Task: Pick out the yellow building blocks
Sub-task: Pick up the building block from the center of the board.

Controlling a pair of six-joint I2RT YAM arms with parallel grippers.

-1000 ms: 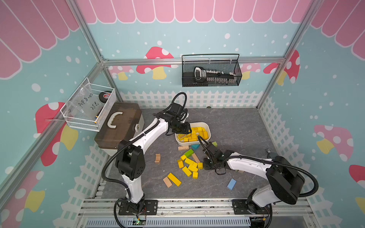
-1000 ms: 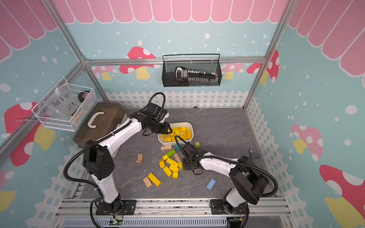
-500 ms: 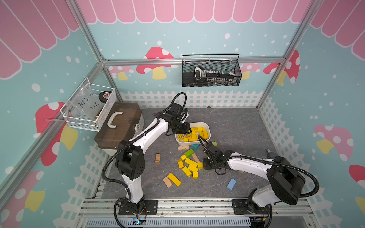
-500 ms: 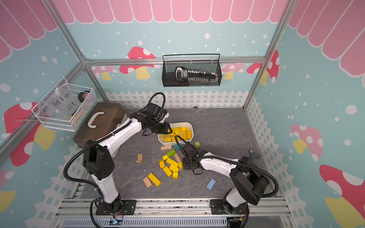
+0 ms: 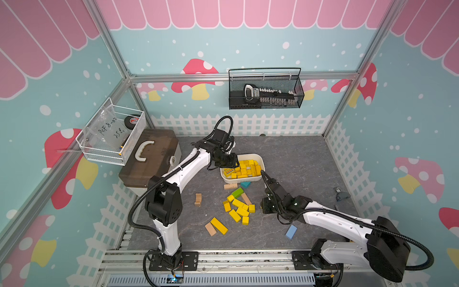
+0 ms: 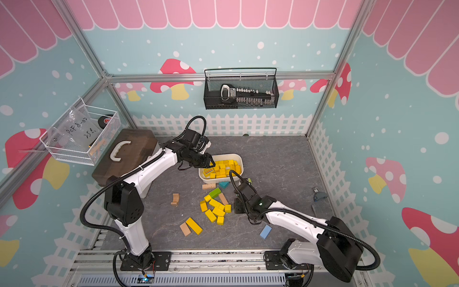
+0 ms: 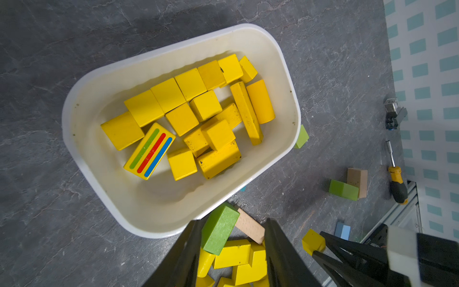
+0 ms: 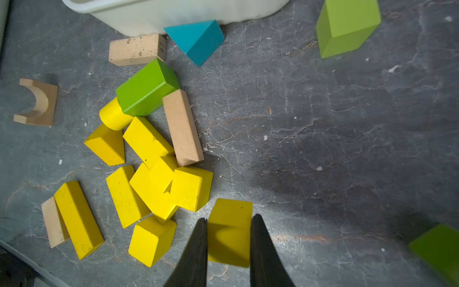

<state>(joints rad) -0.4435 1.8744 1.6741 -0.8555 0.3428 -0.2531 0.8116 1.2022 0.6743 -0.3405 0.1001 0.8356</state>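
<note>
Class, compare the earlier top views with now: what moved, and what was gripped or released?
The right arm has lifted a yellow block. The right gripper is shut on a yellow block beside the loose pile, the left gripper hangs open at the white tray, and all other blocks lie as before.

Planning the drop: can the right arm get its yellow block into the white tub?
Probably yes: the right pincer, shut on the yellow block, is near the white tub, and the left pincer hovers over only the tub's far end.

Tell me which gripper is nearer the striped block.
Left. Left gripper hovers at the tub edge beside the striped block; right gripper is outside the tub, gripping a yellow block.
</note>
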